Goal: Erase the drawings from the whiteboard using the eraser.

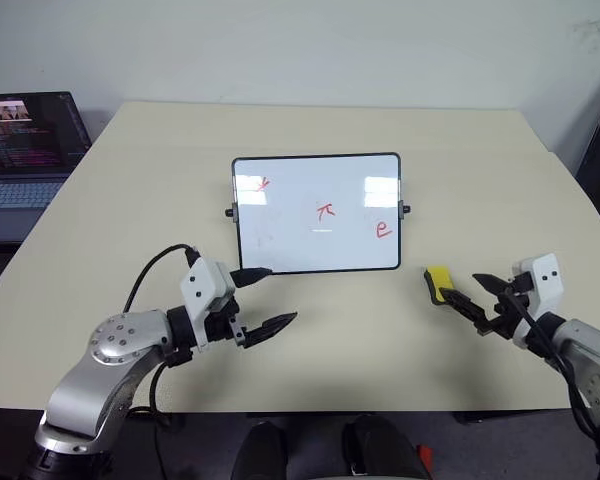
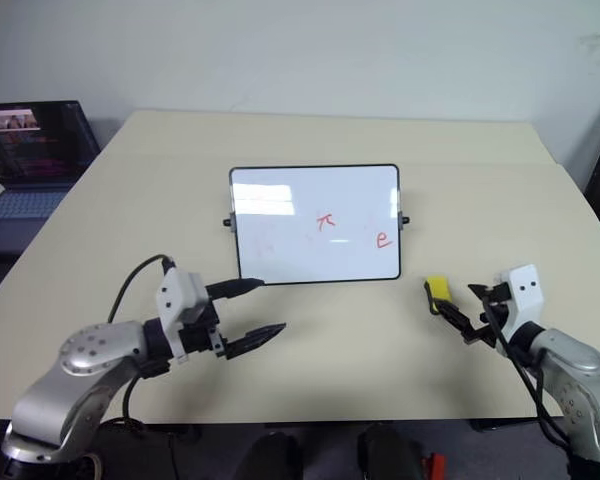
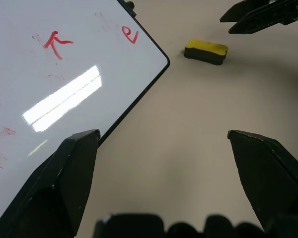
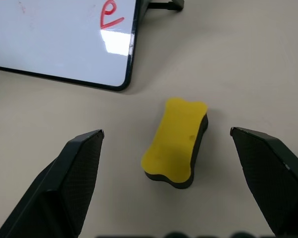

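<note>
**On the beige table: eraser free, both grippers wide, board still marked**

Centre of the beige rectangular tabletop (image 1: pixel 100 200) sits the glossy white whiteboard with thin black frame and small side knobs (image 1: pixel 280 235), propped tilted back. Three red marker drawings on it: a squiggle (image 1: pixel 264 184) near its upper left corner, a pi-like sign (image 1: pixel 325 210) mid-board, an "e"-like loop (image 1: pixel 383 230) toward the lower right. All three intact.

Small yellow eraser block with a dark underside (image 4: pixel 176 141) lies flat on the table, yellow face up, just beside the board's lower right corner, not touching it.

Right gripper (image 1: pixel 477 290) sits right at the eraser, black fingers spread wide, holding nothing; in its wrist view the eraser lies between the two fingers, clear of both.

Left gripper (image 1: pixel 265 300) hovers near the board's lower left corner, fingers wide apart, empty; upper fingertip overlaps the frame edge, contact unclear.

Dark open laptop (image 1: pixel 25 150) sits off the table's far left edge.
</note>
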`<state>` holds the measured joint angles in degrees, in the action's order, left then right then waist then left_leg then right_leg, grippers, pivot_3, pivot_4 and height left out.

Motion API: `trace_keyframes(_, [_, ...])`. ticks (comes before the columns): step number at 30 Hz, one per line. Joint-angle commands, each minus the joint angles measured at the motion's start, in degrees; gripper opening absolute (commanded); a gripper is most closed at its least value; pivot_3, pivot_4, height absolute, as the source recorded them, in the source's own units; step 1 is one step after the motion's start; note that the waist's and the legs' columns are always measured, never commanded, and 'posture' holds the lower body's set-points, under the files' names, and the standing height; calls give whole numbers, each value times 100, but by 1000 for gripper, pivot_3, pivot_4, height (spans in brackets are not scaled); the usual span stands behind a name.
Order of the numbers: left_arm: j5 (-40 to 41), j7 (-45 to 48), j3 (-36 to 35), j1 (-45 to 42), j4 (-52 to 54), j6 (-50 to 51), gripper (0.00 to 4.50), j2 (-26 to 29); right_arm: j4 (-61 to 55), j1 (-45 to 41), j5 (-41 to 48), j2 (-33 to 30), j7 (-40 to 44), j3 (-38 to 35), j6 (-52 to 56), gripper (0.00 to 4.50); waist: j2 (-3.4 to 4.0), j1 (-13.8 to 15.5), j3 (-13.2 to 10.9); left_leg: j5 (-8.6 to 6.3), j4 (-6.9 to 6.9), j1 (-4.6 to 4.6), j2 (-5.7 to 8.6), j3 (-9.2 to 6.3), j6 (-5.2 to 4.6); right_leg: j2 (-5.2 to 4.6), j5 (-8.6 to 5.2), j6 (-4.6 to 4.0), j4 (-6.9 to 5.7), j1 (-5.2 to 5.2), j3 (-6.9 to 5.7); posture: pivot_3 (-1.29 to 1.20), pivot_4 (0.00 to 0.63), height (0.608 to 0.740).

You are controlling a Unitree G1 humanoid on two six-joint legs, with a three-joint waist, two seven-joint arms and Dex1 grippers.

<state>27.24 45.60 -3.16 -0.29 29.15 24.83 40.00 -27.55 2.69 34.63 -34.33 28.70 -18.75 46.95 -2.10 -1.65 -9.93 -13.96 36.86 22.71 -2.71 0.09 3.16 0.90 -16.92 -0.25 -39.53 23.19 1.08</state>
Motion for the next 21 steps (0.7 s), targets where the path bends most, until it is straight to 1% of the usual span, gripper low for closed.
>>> trace_keyframes(1, [-144,-61,-24,13,127,-142,4500,-7,-314,82,119,-17,-81,-140,78,4456,0,-1,0,0,1,0,1,1,0,0,0,0,0,0,0,0,150,740])
trace_keyframes(3, [-371,-93,56,-7,14,-290,4500,6,-333,220,-70,-9,-218,-47,29,4456,0,1,0,0,0,0,1,0,0,0,0,0,2,0,-1,0,150,740])
trace_keyframes(4, [-447,-261,14,-100,8,-292,4500,-77,-386,206,-113,34,-336,-89,-19,4456,0,2,0,0,0,1,2,0,0,0,0,0,3,-1,-1,0,150,740])
trace_keyframes(6, [-374,-636,-212,-306,51,-196,4500,-306,-554,78,60,89,-434,-317,-65,4456,0,7,0,0,1,2,0,0,0,-1,0,0,3,0,-1,0,150,740])
trace_keyframes(7, [-309,-679,-336,-308,111,-142,4500,-308,-662,31,249,112,-436,-464,-34,4456,0,8,0,0,3,2,1,0,0,-3,0,0,0,0,0,0,150,740])
trace_keyframes(9, [-142,-610,-540,-205,285,-15,4500,-207,-828,-10,578,144,-439,-659,51,4456,1,-21,0,0,6,2,1,2,0,-2,1,2,-2,0,1,0,150,740])
trace_keyframes(12, [275,-627,-828,3,765,375,4500,-83,-976,-150,1019,147,-464,-736,216,4456,0,-20,0,0,-1,-2,-1,2,0,6,1,1,2,0,0,0,150,740])
trace_keyframes(15, [745,-540,-1307,429,1294,713,4500,137,-1331,-221,1575,199,-732,-793,436,4456,1,-15,-1,0,-2,0,-4,1,0,5,0,0,0,0,0,0,150,740])
trace_keyframes(18, [1280,-701,-1738,460,1606,1199,4500,385,-1492,-349,2226,34,-1161,-1088,729,4456,1,-2,-1,0,-1,0,-8,-2,0,2,-1,-1,1,0,0,0,150,740])
trace_keyframes(21, [1478,-731,-1998,536,1723,1381,4500,556,-1618,-111,2782,-221,-1340,-1428,891,4456,1,28,-1,0,5,-2,-2,-3,0,-5,0,1,-2,-5,-1,0,150,740])
